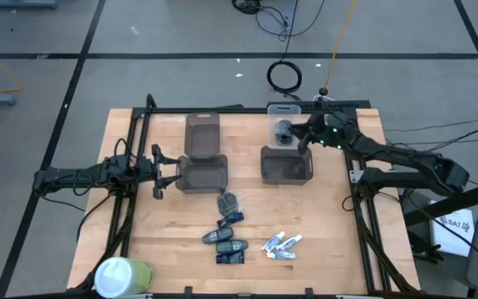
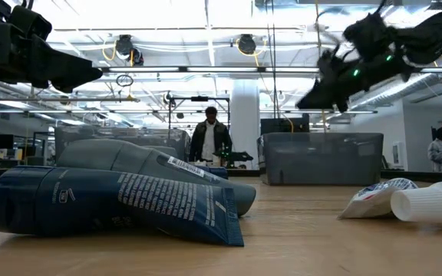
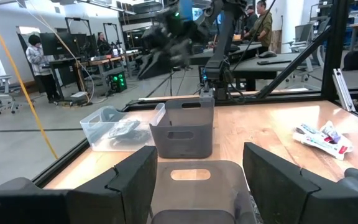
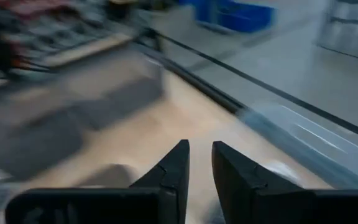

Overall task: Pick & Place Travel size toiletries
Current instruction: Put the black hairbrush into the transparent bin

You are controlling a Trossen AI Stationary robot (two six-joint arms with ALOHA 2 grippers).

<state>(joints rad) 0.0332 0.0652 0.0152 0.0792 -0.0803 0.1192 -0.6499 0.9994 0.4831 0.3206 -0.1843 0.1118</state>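
The toiletries lie loose on the wood table: dark oblong pieces and one grey lump in the near middle, little white tubes to their right. One dark item lies in the clear bin. My left gripper is open, level, just left of a grey bin. My right gripper hovers above the clear bin's right side, its fingers a narrow gap apart with nothing between them.
A second grey bin stands near the clear bin, and a grey tray behind the left bin. A big white-and-green cylinder lies at the near left corner. Black frame rails edge the table. People stand in the room beyond.
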